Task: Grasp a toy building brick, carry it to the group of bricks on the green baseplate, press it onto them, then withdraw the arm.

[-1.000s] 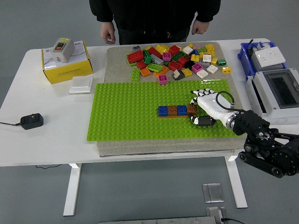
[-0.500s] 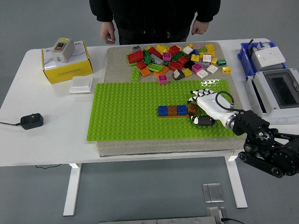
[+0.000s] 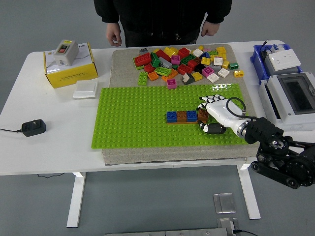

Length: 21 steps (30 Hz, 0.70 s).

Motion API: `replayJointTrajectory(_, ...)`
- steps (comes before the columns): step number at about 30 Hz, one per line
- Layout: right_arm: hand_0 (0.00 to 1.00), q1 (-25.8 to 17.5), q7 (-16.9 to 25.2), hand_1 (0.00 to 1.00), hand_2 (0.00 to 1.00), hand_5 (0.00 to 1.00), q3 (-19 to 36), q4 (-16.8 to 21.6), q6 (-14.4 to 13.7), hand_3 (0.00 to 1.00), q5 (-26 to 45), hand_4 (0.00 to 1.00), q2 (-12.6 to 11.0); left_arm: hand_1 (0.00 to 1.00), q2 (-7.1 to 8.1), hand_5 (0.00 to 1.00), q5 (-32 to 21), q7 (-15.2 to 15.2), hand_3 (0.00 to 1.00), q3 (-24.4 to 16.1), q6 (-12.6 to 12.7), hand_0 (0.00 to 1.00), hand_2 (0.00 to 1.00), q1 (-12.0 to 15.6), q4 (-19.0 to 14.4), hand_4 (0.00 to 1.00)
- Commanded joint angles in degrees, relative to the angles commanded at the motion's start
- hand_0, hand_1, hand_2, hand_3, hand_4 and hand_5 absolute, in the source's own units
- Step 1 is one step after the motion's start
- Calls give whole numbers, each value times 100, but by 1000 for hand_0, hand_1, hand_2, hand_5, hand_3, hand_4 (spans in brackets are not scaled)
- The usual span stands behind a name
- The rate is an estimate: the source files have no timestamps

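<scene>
One right hand reached over the green baseplate, its fingers curled around a brown brick pressed at the right end of the blue-brown-blue brick row. Beyond it lay the loose brick pile; farther still, a person stood.
</scene>
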Motion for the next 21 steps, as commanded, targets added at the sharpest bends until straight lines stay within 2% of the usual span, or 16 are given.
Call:
replayJointTrajectory(14,998,8,-4,998,998,466,76,1,-4,770,34,568,-12,601,4,762,-8,0,663,22,4,637,571,1,0,249)
replayJointTrajectory(21,998,21,6,998,998,467,313,431,15,770,370,568,-181,600,7,762,19,5,661,-5,4,637,569,7,0,245)
